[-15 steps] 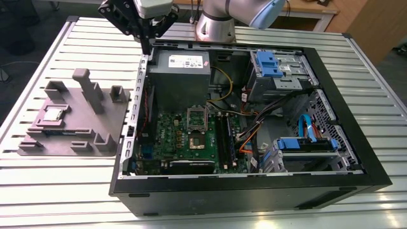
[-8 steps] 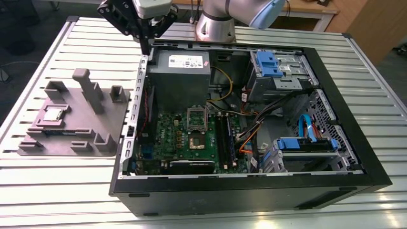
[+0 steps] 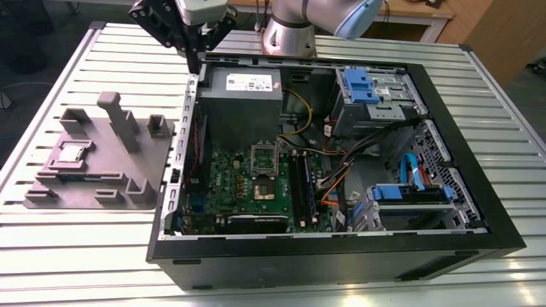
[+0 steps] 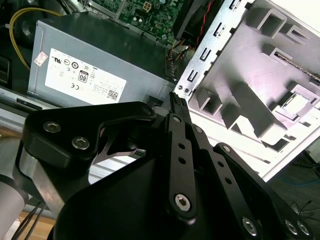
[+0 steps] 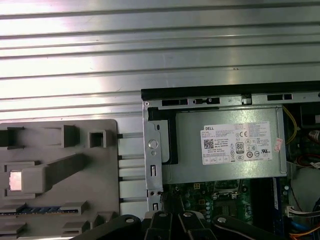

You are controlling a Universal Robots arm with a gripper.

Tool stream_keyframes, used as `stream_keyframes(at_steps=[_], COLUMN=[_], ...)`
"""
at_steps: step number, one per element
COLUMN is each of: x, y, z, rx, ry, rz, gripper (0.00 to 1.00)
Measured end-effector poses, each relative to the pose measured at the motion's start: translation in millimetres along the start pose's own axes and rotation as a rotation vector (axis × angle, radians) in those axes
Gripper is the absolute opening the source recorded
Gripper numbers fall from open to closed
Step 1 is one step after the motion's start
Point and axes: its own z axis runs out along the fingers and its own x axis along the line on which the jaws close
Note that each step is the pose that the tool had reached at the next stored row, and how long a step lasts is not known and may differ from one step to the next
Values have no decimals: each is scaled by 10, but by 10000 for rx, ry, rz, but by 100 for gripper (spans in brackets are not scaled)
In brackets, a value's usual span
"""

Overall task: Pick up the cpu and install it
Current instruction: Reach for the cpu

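Your gripper [image 4: 177, 100], fingers together & empty, hangs by the case [image 3: 324, 246] wall w/ the cpu [image 3: 70, 153] well apart from them on the tray [image 3: 94, 195], so imo spread them first & approach it flat.

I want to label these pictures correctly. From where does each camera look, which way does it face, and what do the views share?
Exterior view: off the arm, looking down on the open computer case and grey tray; the arm and gripper show.
First wrist view: on the wrist, facing straight down at the power supply and tray; gripper links show.
Second wrist view: on the wrist, looking along the shut fingers toward the same two.
Shared: all three show the cpu lying in the tray.
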Motion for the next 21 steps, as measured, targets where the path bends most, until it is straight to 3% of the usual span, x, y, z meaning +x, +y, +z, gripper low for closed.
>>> stream_keyframes(at_steps=[21], x=[46], y=[-4], z=[10], rx=[1], ry=[8], rz=[1], gripper=[10])
